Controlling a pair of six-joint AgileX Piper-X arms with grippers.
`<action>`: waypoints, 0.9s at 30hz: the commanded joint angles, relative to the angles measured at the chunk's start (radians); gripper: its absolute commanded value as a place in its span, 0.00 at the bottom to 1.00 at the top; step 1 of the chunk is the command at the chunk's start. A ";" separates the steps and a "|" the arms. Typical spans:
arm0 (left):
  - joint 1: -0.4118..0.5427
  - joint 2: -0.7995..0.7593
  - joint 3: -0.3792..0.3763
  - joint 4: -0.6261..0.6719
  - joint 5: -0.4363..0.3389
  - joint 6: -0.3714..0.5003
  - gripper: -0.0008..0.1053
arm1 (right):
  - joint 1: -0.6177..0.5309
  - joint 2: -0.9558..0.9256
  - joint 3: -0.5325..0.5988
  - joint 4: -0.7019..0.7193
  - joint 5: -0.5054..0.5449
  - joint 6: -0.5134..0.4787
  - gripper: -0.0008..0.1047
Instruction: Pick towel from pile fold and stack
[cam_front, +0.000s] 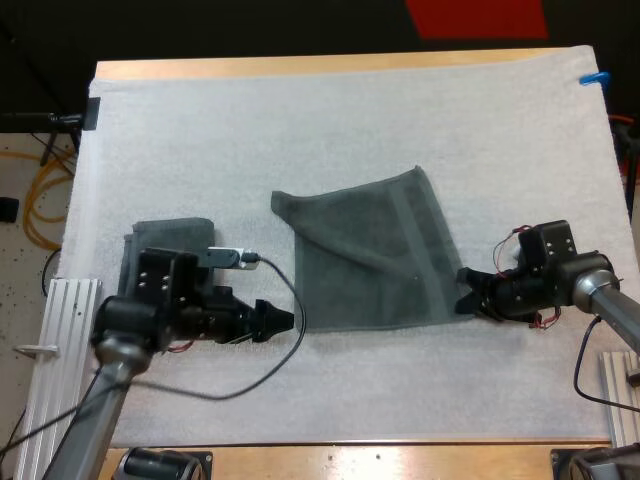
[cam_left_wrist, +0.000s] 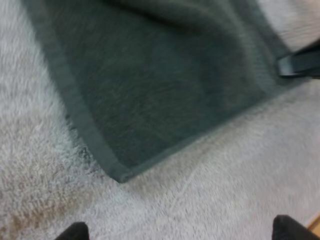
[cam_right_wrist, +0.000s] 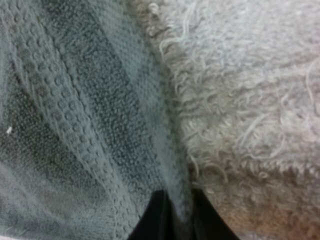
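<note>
A dark grey-green towel (cam_front: 370, 250) lies spread out in the middle of the white mat. My left gripper (cam_front: 285, 320) hovers just short of its near left corner (cam_left_wrist: 120, 175), fingers (cam_left_wrist: 75, 232) wide apart and clear of the cloth, so it is open. My right gripper (cam_front: 468, 290) sits at the towel's near right corner. In the right wrist view its fingers (cam_right_wrist: 160, 215) pinch the towel's hemmed edge (cam_right_wrist: 175, 165) from both sides. The right gripper (cam_left_wrist: 300, 62) also appears at the towel's near right corner in the left wrist view.
A folded grey-green towel (cam_front: 170, 240) lies at the left of the mat, partly under my left arm. The white mat (cam_front: 330, 130) stretches bare behind the spread towel and along the front edge.
</note>
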 joint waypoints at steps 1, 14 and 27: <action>0.001 0.043 0.023 -0.065 0.013 -0.072 0.66 | -0.003 0.001 -0.001 0.009 -0.002 -0.013 0.01; 0.001 0.353 0.046 -0.319 0.063 -0.227 0.66 | -0.003 0.001 -0.001 0.007 -0.002 -0.013 0.01; -0.075 0.509 0.046 -0.424 0.139 -0.329 0.66 | -0.003 0.001 -0.001 0.002 -0.002 -0.013 0.01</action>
